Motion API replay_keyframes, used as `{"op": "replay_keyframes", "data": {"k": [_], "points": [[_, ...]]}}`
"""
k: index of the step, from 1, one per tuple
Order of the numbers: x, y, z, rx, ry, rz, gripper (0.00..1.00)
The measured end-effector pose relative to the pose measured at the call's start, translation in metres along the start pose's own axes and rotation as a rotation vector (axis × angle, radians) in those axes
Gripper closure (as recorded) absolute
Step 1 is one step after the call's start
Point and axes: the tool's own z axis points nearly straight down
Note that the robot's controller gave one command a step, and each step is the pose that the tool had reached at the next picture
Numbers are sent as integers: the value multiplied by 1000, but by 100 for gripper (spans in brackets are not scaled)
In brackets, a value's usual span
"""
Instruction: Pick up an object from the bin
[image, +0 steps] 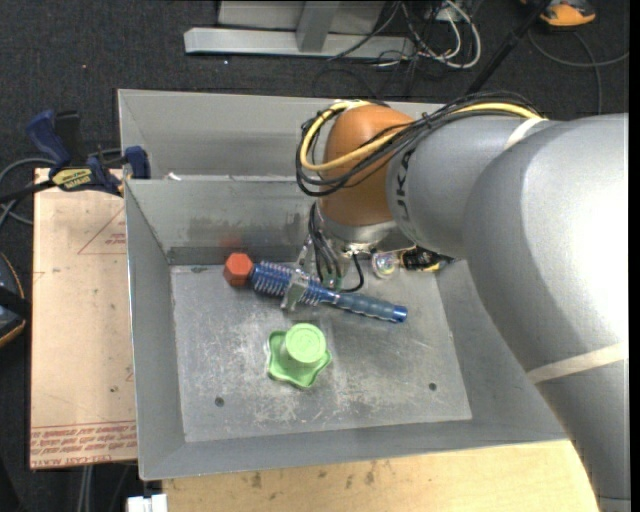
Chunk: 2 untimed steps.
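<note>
Gripper (303, 283) down over mid-length of blue ribbed rod (365, 306) lying across far-middle bin (400, 400) floor, grip width cannot be told; orange block (238, 268) at rod's left end, green cup (300, 352) just nearer, near floor bare.

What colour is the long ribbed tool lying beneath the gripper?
The ribbed tool is blue, clearest in the camera view.
</note>
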Motion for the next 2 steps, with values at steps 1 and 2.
{"op": "replay_keyframes", "data": {"k": [1, 2], "points": [[-2, 1, -61, 2, 1, -2, 100], [-3, 1, -86, 3, 4, -3, 100]]}}
